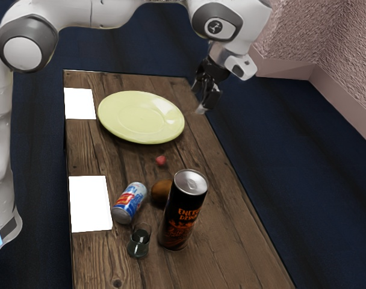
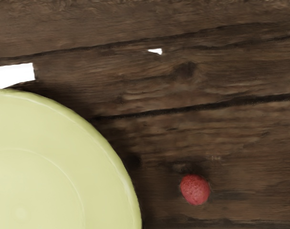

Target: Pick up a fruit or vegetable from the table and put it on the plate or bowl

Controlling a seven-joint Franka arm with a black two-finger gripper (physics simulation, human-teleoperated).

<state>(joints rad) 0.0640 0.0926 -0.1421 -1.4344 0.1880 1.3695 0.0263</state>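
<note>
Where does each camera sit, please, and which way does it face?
Exterior view: raised at the arm's side, looking down along the wooden table; the white arm and the end effector show above the table's edge, beside the plate.
Wrist view: on the hand, facing down at the table next to the plate.
Shared: the plate's rim, the strawberry and the planks between them.

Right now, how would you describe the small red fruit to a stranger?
Find the large pale green plate on the wooden table. Just off its rim, toward the tall black can, lies the strawberry. It is the smallest item, and the only wholly red one.
</note>
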